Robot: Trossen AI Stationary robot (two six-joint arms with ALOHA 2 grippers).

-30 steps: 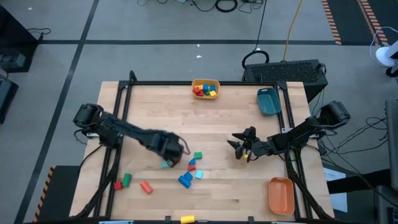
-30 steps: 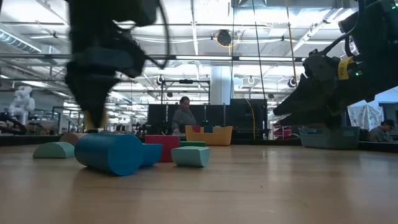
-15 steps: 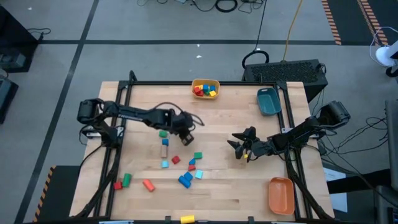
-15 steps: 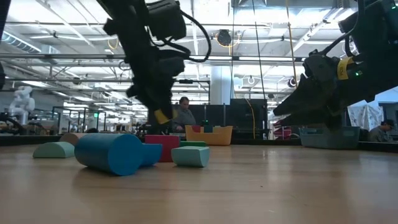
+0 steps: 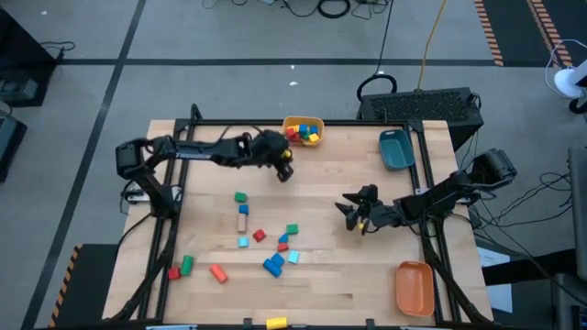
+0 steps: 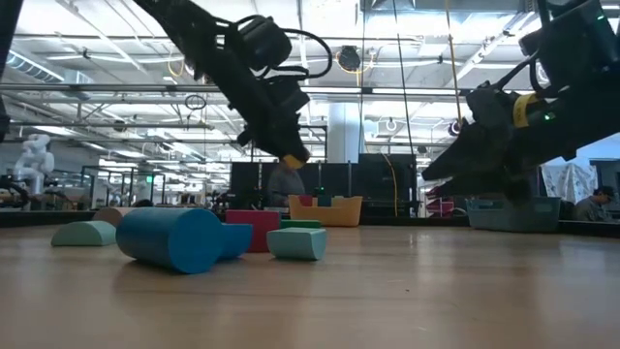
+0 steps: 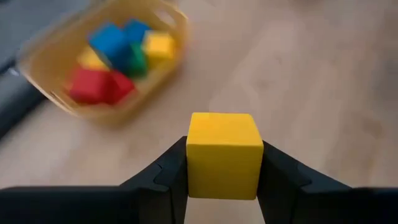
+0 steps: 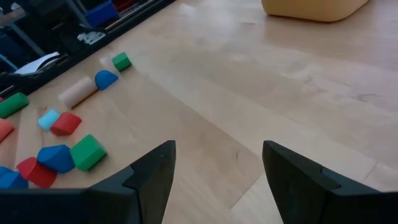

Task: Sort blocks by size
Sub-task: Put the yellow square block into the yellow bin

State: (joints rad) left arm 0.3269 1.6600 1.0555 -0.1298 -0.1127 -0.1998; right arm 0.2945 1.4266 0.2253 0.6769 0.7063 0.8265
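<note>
My left gripper (image 5: pixel 286 171) is shut on a yellow cube (image 7: pixel 224 152) and hangs above the table, just short of the yellow bin (image 5: pixel 303 118). That bin sits at the far edge and holds red, blue, green and yellow blocks. In the low view the cube (image 6: pixel 292 160) is well clear of the tabletop. Loose blocks lie mid-table: a green one (image 5: pixel 240 196), a plain wood bar (image 5: pixel 243 218), and a red, cyan and blue cluster (image 5: pixel 275 252). My right gripper (image 5: pixel 353 213) waits open at the right, above bare wood. My left gripper pinches the yellow cube by two opposite side faces (image 7: pixel 194 162), one finger on each. The fingers slant down from the table's left toward the yellow bin. The cube is lifted clear of the table and sits level between them.
A teal bin (image 5: pixel 396 149) stands at the far right and an orange bin (image 5: pixel 414 287) at the near right. More blocks lie near the left front (image 5: pixel 186 265) and one yellow block sits at the near edge (image 5: pixel 276 323). People show in the room beyond.
My left gripper has swung from the block cluster mid-table toward the far edge and to the right, up to the yellow bin. It has risen a little and tipped less steeply, carrying the yellow cube clear of the table. My right gripper has kept still.
</note>
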